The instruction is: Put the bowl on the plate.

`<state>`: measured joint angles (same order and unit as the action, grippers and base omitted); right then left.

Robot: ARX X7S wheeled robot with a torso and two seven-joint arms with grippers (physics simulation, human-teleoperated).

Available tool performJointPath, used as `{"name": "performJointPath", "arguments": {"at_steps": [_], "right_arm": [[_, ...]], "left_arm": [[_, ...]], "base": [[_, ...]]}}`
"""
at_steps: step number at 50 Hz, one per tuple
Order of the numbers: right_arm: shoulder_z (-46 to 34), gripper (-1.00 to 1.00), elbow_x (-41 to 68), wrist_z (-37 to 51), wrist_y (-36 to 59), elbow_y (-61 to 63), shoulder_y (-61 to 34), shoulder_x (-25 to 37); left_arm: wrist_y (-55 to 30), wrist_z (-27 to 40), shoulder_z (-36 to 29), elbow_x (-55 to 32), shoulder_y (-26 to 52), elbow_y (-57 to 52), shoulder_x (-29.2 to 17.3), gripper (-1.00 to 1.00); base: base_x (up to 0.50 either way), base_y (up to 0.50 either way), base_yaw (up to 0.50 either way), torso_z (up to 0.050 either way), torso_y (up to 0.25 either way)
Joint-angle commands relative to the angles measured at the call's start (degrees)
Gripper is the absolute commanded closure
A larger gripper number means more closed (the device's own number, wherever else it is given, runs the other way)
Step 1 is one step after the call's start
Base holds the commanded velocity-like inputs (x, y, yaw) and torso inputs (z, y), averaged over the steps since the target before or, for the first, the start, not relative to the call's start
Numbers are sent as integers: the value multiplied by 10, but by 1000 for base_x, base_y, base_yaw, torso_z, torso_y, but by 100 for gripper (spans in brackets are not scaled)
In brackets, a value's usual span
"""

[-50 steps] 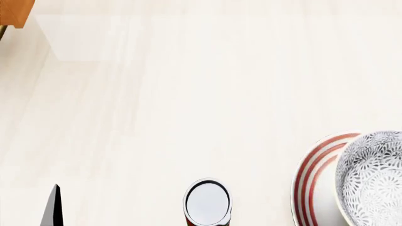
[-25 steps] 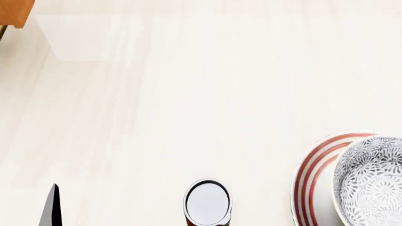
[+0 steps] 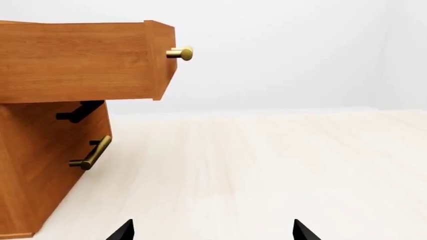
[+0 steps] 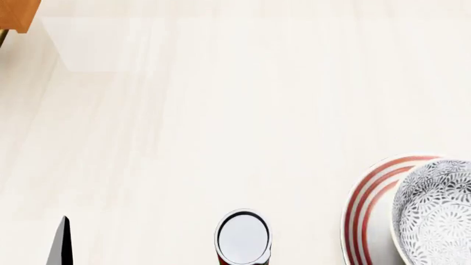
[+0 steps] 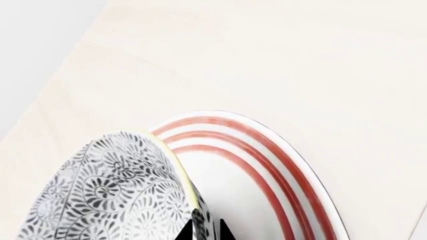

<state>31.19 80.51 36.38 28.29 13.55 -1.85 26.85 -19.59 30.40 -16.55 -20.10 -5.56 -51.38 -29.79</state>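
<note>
- The bowl (image 4: 435,215), white with a dense grey-black flower pattern, sits at the lower right of the head view, cut off by the right and bottom edges
- It lies over the plate (image 4: 362,210), whose three red rings show to the left of the bowl; whether the bowl rests on the plate or is held just above it cannot be told
- In the right wrist view the right tool (image 5: 202,229) has its two dark fingertips close together on the bowl's rim, one on either side of the wall, gripping the bowl (image 5: 113,195) with the plate (image 5: 267,165) behind it
- The left tool (image 3: 210,231) has its two black tips set wide apart with nothing between them, over the pale desk (image 3: 267,165)
- A wooden cabinet (image 3: 47,150) with an open drawer (image 3: 87,60) and brass knob stands at the left of the left wrist view
- A can (image 4: 243,237) with a shiny round top stands at the bottom centre of the head view, well apart from the plate
</note>
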Motion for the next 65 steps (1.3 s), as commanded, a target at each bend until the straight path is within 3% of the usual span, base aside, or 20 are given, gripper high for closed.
{"name": "performJointPath", "arguments": {"at_steps": [1, 2, 34, 65], "right_arm": [[11, 100, -6, -29, 1, 4, 0, -12], [10, -100, -5, -33, 2, 2, 0, -11], [22, -100, 30, -18, 12, 34, 3, 5], [89, -100, 68, -23, 5, 92, 80, 3]], "left_arm": [[4, -13, 17, -4, -4, -16, 11, -100], [4, -13, 17, -5, -4, -16, 11, -100], [-1, -2, 14, -14, 2, -23, 2, -100], [2, 7, 4, -13, 2, -26, -4, -100]], "base": [[0, 0, 0, 0, 0], [0, 0, 0, 0, 0], [0, 0, 0, 0, 0], [0, 0, 0, 0, 0]]}}
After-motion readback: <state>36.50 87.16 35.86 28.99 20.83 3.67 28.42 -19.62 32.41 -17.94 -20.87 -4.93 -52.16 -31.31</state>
